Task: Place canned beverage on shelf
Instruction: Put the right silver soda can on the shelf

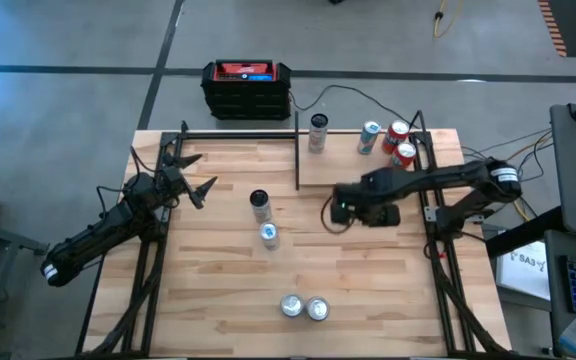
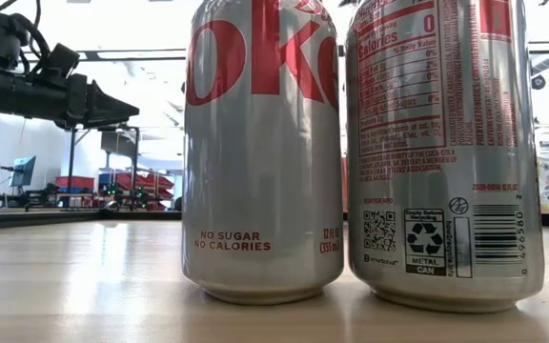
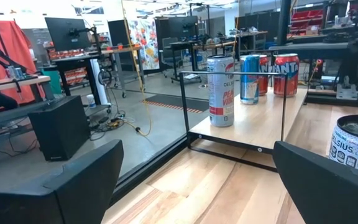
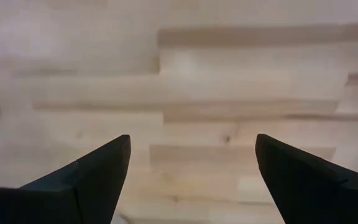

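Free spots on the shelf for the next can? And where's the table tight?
The shelf is bare along its front half, ahead of the tall white can and the three cans at its back right. The right gripper, open, hangs by the middle of the shelf's front edge. Table centre is tight around two upright cans; the front edge holds a touching pair.

Shelf (image 1: 368,168): small light wood board with black rod frame at the table's far right; four upright cans (image 1: 317,131) stand along its far edge; two more (image 1: 260,206) stand mid-table, two silver ones (image 1: 304,307) touching at the near edge
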`<state>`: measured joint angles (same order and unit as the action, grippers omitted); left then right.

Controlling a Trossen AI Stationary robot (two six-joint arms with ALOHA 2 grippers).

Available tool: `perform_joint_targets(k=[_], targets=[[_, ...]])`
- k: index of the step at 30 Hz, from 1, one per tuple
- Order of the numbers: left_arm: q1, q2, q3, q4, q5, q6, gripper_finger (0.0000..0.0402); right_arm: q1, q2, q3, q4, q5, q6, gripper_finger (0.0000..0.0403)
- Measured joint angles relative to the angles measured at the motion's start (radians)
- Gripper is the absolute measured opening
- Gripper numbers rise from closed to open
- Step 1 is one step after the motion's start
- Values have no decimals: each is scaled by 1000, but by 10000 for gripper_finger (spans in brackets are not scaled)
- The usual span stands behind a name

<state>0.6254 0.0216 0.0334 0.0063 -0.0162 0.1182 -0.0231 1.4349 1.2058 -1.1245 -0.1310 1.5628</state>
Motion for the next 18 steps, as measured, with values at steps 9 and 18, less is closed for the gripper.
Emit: perform_joint_targets(k=[9, 18], targets=[[0, 0, 0, 0, 0, 0, 398, 257, 72, 124, -59, -8, 17, 329], [0, 0, 0, 0, 0, 0, 398, 420, 187, 287, -78, 3, 15, 329]])
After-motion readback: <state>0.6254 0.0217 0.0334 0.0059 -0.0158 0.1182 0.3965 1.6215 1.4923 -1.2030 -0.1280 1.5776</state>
